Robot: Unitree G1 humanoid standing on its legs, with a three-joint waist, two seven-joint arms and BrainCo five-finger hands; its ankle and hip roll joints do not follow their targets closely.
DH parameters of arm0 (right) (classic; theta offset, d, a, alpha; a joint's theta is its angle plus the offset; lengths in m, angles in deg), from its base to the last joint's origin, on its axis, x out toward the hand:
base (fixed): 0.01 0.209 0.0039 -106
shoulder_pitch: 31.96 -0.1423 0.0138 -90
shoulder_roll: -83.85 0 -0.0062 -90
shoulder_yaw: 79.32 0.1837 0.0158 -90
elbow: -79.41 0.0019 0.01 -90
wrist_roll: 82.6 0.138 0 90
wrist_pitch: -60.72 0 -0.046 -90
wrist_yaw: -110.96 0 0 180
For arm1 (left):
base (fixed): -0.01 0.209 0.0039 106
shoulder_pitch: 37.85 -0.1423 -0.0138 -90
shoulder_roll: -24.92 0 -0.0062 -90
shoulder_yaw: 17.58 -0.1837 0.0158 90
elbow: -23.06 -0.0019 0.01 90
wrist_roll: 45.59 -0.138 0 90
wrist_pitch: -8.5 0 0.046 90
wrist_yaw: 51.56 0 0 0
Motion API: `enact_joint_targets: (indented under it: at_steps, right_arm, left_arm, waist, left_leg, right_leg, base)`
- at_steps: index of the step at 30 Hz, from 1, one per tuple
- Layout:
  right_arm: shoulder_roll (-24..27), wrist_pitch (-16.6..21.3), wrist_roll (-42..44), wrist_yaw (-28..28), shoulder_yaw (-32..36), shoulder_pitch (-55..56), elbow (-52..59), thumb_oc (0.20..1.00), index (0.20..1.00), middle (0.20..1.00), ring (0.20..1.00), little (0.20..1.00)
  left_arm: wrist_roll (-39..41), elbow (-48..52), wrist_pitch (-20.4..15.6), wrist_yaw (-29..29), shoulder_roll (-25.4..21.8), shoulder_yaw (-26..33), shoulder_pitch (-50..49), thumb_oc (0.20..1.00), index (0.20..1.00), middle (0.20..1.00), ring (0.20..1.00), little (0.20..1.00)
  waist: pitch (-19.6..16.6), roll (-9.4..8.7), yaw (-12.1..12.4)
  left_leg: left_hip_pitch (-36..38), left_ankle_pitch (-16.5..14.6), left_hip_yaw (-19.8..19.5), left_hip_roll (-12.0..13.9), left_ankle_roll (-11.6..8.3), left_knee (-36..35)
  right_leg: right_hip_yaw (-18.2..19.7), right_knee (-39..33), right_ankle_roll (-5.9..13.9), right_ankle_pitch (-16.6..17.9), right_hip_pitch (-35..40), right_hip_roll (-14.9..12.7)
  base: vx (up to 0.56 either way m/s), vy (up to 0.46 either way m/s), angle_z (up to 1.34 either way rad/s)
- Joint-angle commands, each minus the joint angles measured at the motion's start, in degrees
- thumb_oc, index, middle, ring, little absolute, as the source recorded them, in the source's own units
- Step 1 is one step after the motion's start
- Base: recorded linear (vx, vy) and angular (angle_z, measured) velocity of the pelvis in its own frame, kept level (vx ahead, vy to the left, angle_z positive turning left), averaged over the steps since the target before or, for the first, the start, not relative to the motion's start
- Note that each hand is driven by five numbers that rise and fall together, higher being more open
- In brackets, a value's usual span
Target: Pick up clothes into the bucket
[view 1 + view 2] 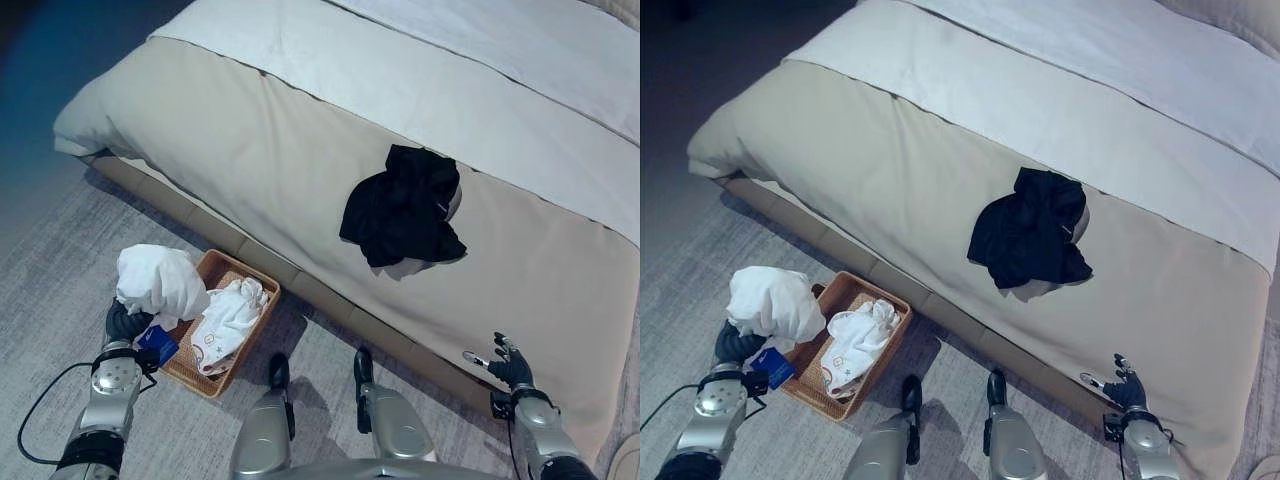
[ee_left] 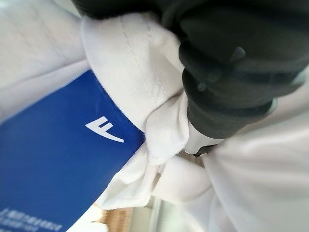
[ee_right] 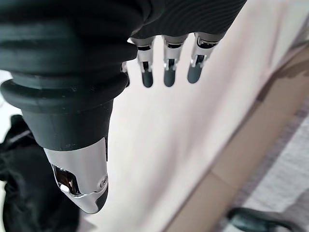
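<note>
Our left hand (image 1: 128, 322) has its fingers bunched in the white garment (image 1: 155, 280) — soft, light, droopy — beside the basket (image 1: 252, 272); right hand (image 1: 512, 367) hangs open.

Two silver-grey metal arms end in hands under dark ribbed covers: left hand (image 1: 126, 322), right hand (image 1: 511, 366). Silver fingers (image 3: 167, 63) carry dark tips; the thumb is polished silver.
</note>
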Motion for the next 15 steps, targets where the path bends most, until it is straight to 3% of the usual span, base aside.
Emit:
enact_joint_targets:
  at_steps: [1, 9, 10, 15]
  right_arm:
    - [1.21, 3.44, -1.32, 2.38, -3.59, 0.06, 1.67, 1.000, 1.000, 1.000, 1.000, 1.000]
    - [0.85, 5.63, 2.16, 5.41, -8.84, -5.64, 3.14, 1.000, 1.000, 1.000, 1.000, 1.000]
    - [0.86, 6.02, 3.29, 5.94, -9.30, -6.28, 4.57, 1.000, 1.000, 1.000, 1.000, 1.000]
    - [1.10, 6.68, 4.99, 6.45, -10.21, -8.22, 6.29, 1.000, 1.000, 1.000, 1.000, 1.000]
  left_arm:
    - [-1.99, -2.57, -2.70, 5.47, -4.64, 0.18, 2.66, 0.200, 0.200, 0.200, 0.200, 0.200]
    - [-3.17, -13.37, -0.57, 8.45, -11.11, -5.21, 14.22, 0.200, 0.200, 0.200, 0.200, 0.200]
    - [-3.09, -12.57, -0.21, 9.09, -12.65, -5.84, 15.73, 0.200, 0.200, 0.200, 0.200, 0.200]
    - [-1.80, -12.05, 0.08, 10.23, -15.65, -5.30, 17.78, 0.200, 0.200, 0.200, 0.200, 0.200]
  waist:
    - [-1.70, -3.51, -0.27]
    - [3.38, -8.79, -1.79]
    - [4.60, -9.89, -2.01]
    - [7.61, -12.14, -1.75]
  left_leg:
    - [-5.05, -4.97, -1.42, -0.53, 1.69, 9.18]
    - [-16.16, -6.21, -2.19, 0.97, 1.03, 16.84]
    - [-19.05, -6.46, -2.43, 1.17, 0.94, 18.41]
    - [-24.26, -8.31, -2.42, 2.23, 1.47, 23.83]
  right_leg:
    - [0.86, -0.42, 1.85, 3.33, -1.69, -0.60]
    - [2.58, -3.24, 1.89, 5.95, -7.81, 1.26]
    - [2.42, -3.03, 1.95, 6.40, -10.15, 1.64]
    - [1.84, -0.36, 2.35, 6.17, -14.95, 3.17]
  base:
    - [-0.09, -0.074, -0.21]
    - [-0.09, -0.012, -0.09]
    - [-0.10, 0.001, -0.03]
    - [-0.06, 0.019, -0.07]
